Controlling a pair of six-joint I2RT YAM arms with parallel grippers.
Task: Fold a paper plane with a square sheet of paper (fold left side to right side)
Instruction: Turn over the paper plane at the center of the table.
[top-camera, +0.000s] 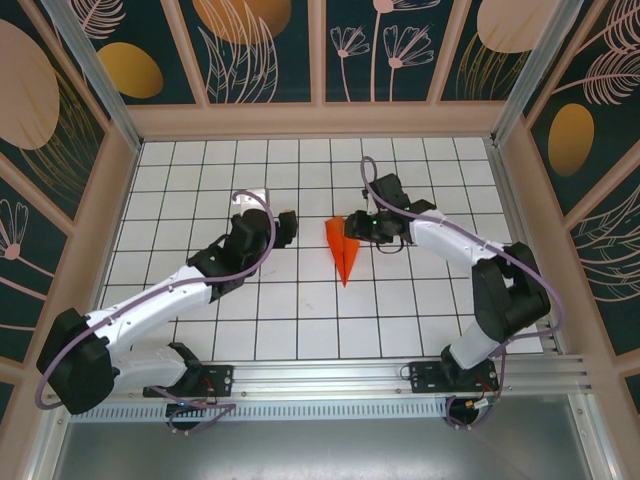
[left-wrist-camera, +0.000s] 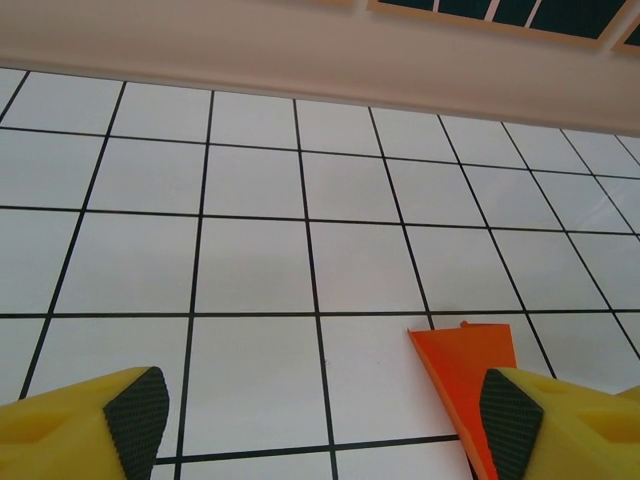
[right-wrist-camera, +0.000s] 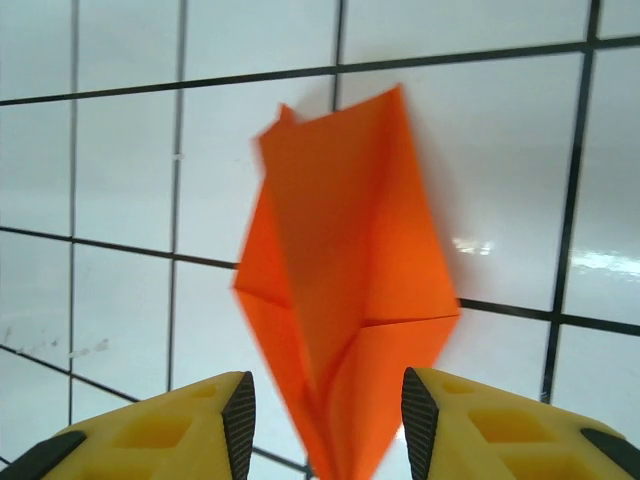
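I see the plane (top-camera: 342, 252) near the middle of the tabletop (top-camera: 300, 330), its sharp tip toward the near edge and its blunt end toward the far edge; from above it looks to lie flat on the white grid. My left pincer (top-camera: 288, 226) sits just beside the plane on its left, not touching it. On the left wrist camera that pincer (left-wrist-camera: 322, 415) stands wide, with bare tiles between its yellow fingers and the plane's (left-wrist-camera: 462, 372) orange edge by the right-hand finger. My right pincer (top-camera: 355, 228) is at the plane's blunt end. On its own camera the right pincer (right-wrist-camera: 328, 420) is partly parted, and the plane (right-wrist-camera: 345, 300) runs down between the dark pads, blurred. I cannot tell whether either pad touches the paper.
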